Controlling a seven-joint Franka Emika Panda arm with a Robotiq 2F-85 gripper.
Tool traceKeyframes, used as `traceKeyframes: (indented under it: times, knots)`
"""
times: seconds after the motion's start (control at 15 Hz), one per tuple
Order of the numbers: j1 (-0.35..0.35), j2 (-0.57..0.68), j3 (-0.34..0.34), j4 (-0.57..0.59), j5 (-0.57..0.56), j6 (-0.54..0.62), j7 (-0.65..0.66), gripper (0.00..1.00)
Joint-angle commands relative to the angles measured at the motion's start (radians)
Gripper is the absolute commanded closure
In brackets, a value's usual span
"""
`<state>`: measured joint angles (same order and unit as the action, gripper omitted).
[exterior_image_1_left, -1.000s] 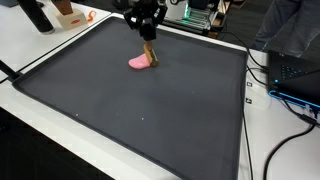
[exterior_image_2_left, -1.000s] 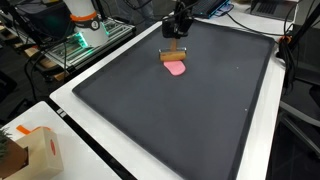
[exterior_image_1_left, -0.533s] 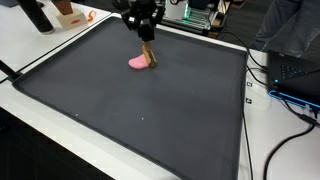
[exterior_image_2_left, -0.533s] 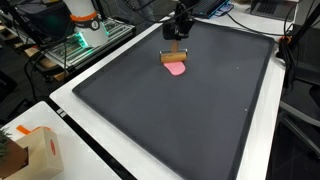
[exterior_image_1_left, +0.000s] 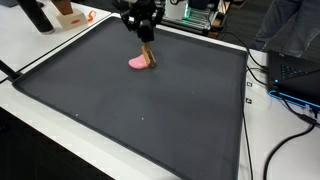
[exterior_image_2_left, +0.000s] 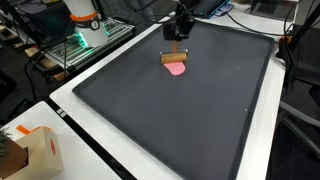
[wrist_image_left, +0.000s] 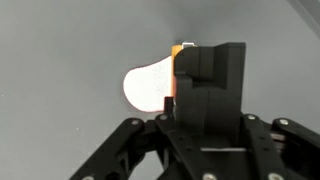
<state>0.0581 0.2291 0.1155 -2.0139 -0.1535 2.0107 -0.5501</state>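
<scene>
A pale pink flat piece (exterior_image_1_left: 138, 62) lies on the dark mat (exterior_image_1_left: 150, 120) near its far edge. A small upright wooden piece (exterior_image_1_left: 149, 55) stands against it. My gripper (exterior_image_1_left: 146, 42) comes down from above and is shut on the top of the wooden piece. In an exterior view the wooden piece (exterior_image_2_left: 175, 56) sits just behind the pink piece (exterior_image_2_left: 177, 69), under the gripper (exterior_image_2_left: 178, 42). In the wrist view the black fingers (wrist_image_left: 205, 75) hide most of the wooden piece (wrist_image_left: 176, 70). The pink piece (wrist_image_left: 147, 88) spreads out to the left of the gripper (wrist_image_left: 182, 52).
A white table (exterior_image_1_left: 30, 50) surrounds the mat. Cables and a dark device (exterior_image_1_left: 295, 75) lie beside one edge. A cardboard box (exterior_image_2_left: 30, 150) sits at a corner. Electronics with green lights (exterior_image_2_left: 85, 40) and an orange-white object (exterior_image_1_left: 70, 15) stand behind the mat.
</scene>
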Motion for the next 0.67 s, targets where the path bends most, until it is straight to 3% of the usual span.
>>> traceKeyframes:
  times: [0.0, 0.6]
  knots:
    - [0.001, 0.055, -0.009, 0.002, -0.038, 0.043, 0.025, 0.77]
    - [-0.003, 0.067, -0.022, 0.011, -0.060, 0.068, 0.060, 0.77]
